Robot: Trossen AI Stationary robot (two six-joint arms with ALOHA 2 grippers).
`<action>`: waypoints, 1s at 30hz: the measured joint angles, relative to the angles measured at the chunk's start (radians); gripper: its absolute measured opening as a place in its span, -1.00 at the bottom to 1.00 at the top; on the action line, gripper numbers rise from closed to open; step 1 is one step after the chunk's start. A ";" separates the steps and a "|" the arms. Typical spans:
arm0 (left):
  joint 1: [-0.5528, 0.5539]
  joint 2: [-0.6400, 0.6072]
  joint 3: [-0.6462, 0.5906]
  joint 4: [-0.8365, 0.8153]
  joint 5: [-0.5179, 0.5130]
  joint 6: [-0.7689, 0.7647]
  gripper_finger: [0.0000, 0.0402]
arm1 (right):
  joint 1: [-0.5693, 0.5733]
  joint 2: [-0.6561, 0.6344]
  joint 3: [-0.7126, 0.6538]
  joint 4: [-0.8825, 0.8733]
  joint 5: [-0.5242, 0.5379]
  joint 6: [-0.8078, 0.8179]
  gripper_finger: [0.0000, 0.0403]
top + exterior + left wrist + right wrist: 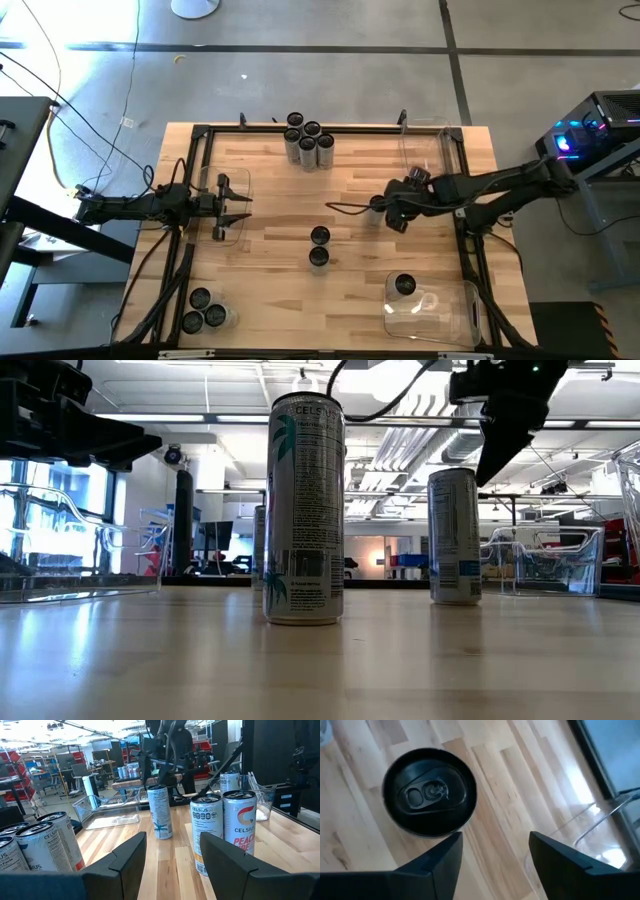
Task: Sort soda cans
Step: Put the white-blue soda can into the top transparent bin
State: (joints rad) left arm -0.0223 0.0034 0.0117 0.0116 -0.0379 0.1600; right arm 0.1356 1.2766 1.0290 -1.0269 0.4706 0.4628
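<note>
A soda can (429,797) with a black top stands upright on the wooden table, right of centre; it also shows in the low view (455,535). My right gripper (495,855) hangs above it, tipped downward and open, the can just beyond one fingertip and nothing between the fingers. Two more cans (319,246) stand mid-table. Several cans (305,140) cluster at the far edge. My left gripper (172,855) waits level and open over a clear bin (238,222) at the left side.
Three cans (205,310) stand on the table at the near left corner. One can (404,286) stands in a clear bin (450,315) at the near right. Another clear bin (425,150) sits at the far right. A black frame (200,130) rims the table.
</note>
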 joint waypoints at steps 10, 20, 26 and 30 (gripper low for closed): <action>0.000 0.000 0.000 0.000 0.000 0.000 -0.11 | 0.040 -0.001 0.000 0.086 -0.209 -0.018 -0.18; 0.000 0.000 0.000 0.000 0.000 0.000 -0.11 | 0.108 -0.011 0.000 0.083 -0.309 -0.057 -0.18; 0.000 0.000 0.000 0.000 0.000 0.000 -0.11 | 0.027 -0.008 0.000 0.005 -0.041 0.000 -0.18; 0.000 0.000 0.000 0.000 0.000 0.000 -0.11 | -0.046 -0.002 0.000 0.049 -0.053 -0.055 -0.18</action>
State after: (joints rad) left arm -0.0223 0.0033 0.0117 0.0120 -0.0376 0.1600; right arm 0.0897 1.2747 1.0290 -0.9778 0.4174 0.4082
